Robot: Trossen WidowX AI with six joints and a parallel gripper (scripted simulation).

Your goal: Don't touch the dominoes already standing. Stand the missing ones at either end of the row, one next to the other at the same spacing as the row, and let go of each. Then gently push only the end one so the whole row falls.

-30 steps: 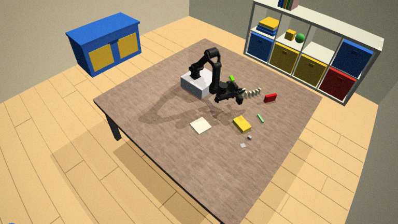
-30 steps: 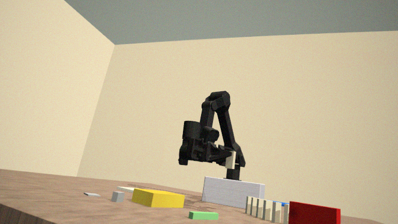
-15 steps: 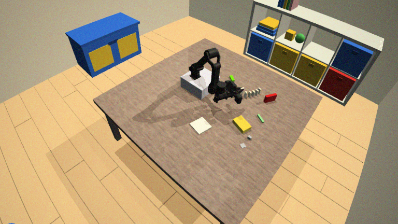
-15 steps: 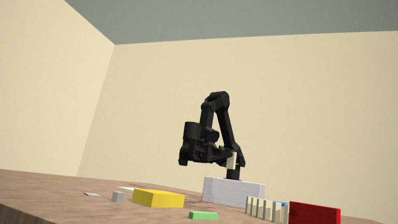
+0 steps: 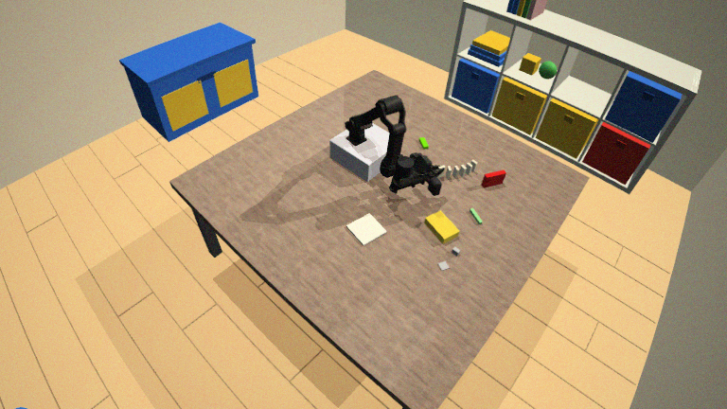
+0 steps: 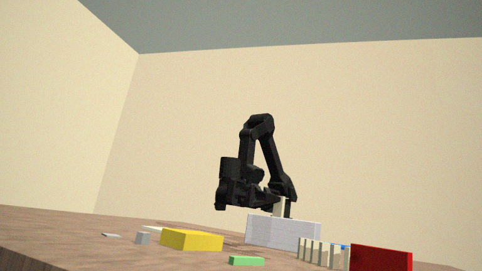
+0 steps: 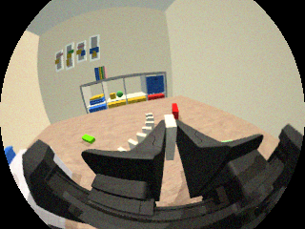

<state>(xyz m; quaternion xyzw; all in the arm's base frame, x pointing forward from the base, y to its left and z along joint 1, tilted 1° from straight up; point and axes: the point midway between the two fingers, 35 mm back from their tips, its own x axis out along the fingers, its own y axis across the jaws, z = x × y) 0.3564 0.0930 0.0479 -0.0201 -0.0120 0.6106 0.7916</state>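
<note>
A curved row of several cream dominoes (image 5: 463, 170) (image 6: 322, 254) (image 7: 148, 124) stands upright on the table. My gripper (image 5: 439, 169) (image 6: 280, 201) (image 7: 169, 123) is shut on one cream domino (image 6: 278, 208) (image 7: 170, 143), pinched between the fingertips. The held domino is roughly upright and above the table, seen in the exterior view against the arm and over the top of the base block. In the top view the fingertips are by the row's robot-side end, and the held domino is hard to make out there. In the wrist view the row curves away to the left of the held domino.
A red block (image 5: 493, 178) (image 6: 380, 259) (image 7: 175, 112) stands beyond the row's far end. A bright green block (image 5: 423, 142) (image 7: 89, 138), a light green bar (image 5: 475, 216) (image 6: 246, 261), a yellow block (image 5: 441, 225) (image 6: 202, 241) and a white square (image 5: 365, 228) lie around.
</note>
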